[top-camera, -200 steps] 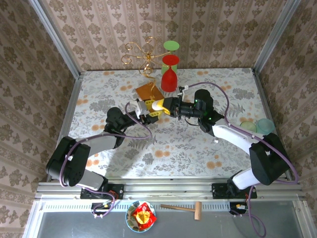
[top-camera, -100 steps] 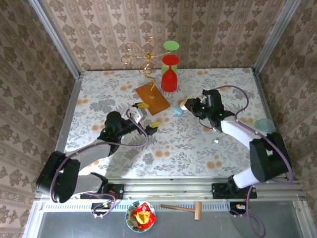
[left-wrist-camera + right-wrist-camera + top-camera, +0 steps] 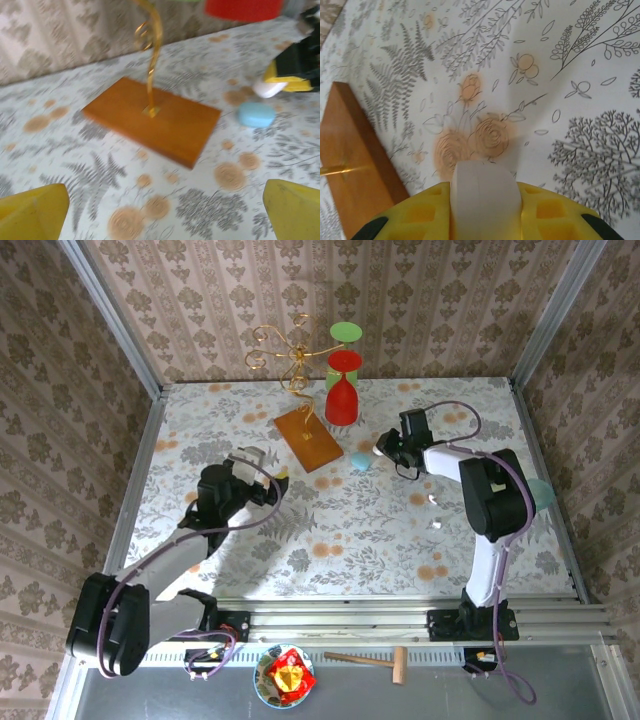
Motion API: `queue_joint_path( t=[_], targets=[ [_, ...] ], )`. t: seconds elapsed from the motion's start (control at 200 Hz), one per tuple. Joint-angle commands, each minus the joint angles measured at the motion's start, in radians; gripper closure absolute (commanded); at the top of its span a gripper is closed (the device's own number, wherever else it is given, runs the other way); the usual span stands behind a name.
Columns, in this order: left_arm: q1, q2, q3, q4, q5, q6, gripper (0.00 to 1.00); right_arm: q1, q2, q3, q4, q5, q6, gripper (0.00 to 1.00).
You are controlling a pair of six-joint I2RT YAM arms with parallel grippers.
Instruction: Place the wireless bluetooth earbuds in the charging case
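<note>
Brown damask wallpaper closes in three sides of the flowery surface point(image 3: 330, 540), and from where I stand the far edge is the busy part. Near its middle lies a wooden base point(image 3: 308, 438) with a curly gold stand point(image 3: 290, 350) rising from it. Just to the right of that is an upturned red cup point(image 3: 341, 400), with a green cup point(image 3: 346, 333) behind it.

The left gripper point(image 3: 272, 476) sits left of the centre, facing the wooden base. It is spread wide, its yellow fingertips point(image 3: 30, 210) far apart with nothing between them.

The right gripper point(image 3: 384, 450) is right of the centre, toward the far edge, and it is pinching a white charging case point(image 3: 482, 185) between its yellow fingers. A light blue charging case point(image 3: 360, 461) lies on the surface between the base's nearest corner and the right gripper, just beside the white one and, as far as I can tell, apart from it.

Further toward the near right corner, beside the right arm, lies a tiny white piece point(image 3: 437, 525). It may be one of the earbuds, but it is too small to be sure
</note>
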Motion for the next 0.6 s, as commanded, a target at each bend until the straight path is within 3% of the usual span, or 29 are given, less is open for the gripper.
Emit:
queue_joint_path(
  t=[0.0,0.115,0.235,0.38,0.595],
  targets=[
    [0.01,-0.045,0.015,-0.146,-0.132,-0.078,0.0,-0.013,0.018,0.028,-0.034,0.052,-0.032,0.8],
    [0.014,-0.071,0.046,-0.28,-0.222,-0.114,0.0,-0.039,0.009,0.004,-0.039,0.053,-0.031,0.69],
    [0.017,-0.063,0.095,-0.445,-0.357,-0.181,0.0,-0.067,-0.039,-0.043,-0.038,0.066,-0.052,0.44],
    [0.041,-0.029,0.163,-0.654,-0.481,-0.372,0.0,-0.082,-0.146,-0.097,-0.072,0.109,-0.127,0.2],
    [0.054,0.02,0.209,-0.81,-0.548,-0.528,0.0,-0.066,-0.302,-0.186,-0.093,0.049,-0.247,0.11]
  ],
)
